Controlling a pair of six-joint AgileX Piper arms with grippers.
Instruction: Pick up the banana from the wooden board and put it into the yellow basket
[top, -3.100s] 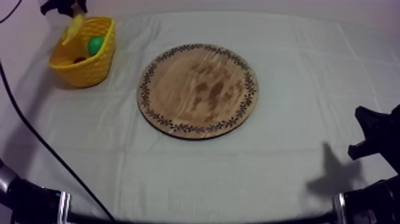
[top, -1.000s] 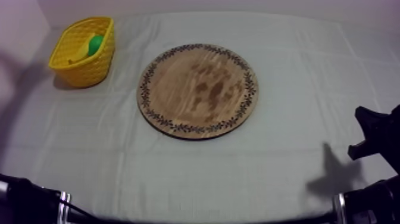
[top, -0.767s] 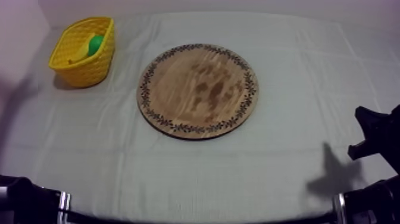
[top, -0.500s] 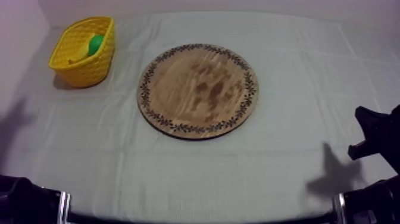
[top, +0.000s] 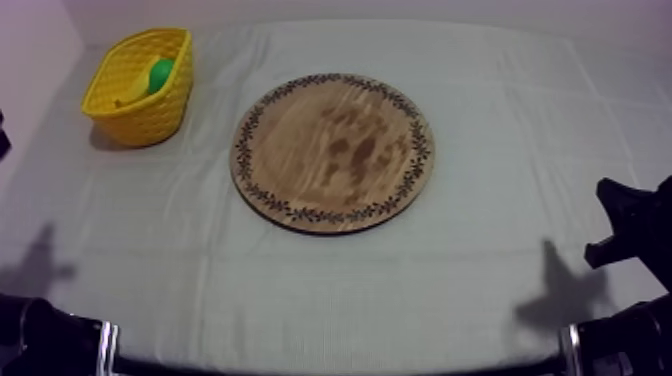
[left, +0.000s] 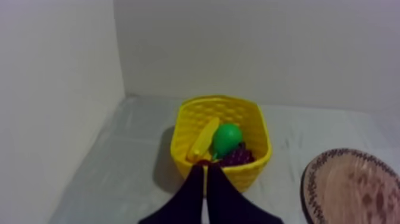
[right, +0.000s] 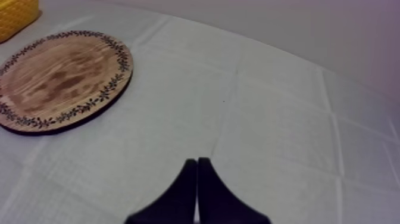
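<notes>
Banana (left: 203, 139) lies inside the yellow basket (left: 221, 105), leaning lengthwise against an inner wall. A green pear (left: 227, 137) touches it, and a dark bunch of grapes (left: 238, 156) sits just beside the pear, toward the near rim. From above, the basket stands at the upper left of the frame, close to the far left corner of the worktop (top: 500, 285), with the banana's yellow and the pear's green showing over its rim. In the left wrist view a side wall (left: 53, 89) and a back wall (left: 250, 47) meet behind the basket, so it is hemmed in on two sides; the cloth (right: 268, 119) on its near side lies open.

The left hand (left: 205, 170) is clenched, its two black fingers pressed together into a narrow wedge that grasps nothing. Its tip is lined up with the basket's near wall.

The wooden board (top: 333, 152) lies flat near the centre of the top view, its whole patterned rim in sight. A strip of cloth separates its left edge from the basket. To its right, a wide stretch of cloth runs out to the worktop's right edge, and another broad band lies between the board and the lower edge of the frame.

The right hand (right: 196, 162) is likewise clenched into a narrow wedge, grasping nothing, over open cloth well apart from the board's rim. From above, the left arm (top: 45, 335) sits at the lower left edge of the frame and the right arm (top: 628, 232) at the lower right edge, both well clear of board and basket.
</notes>
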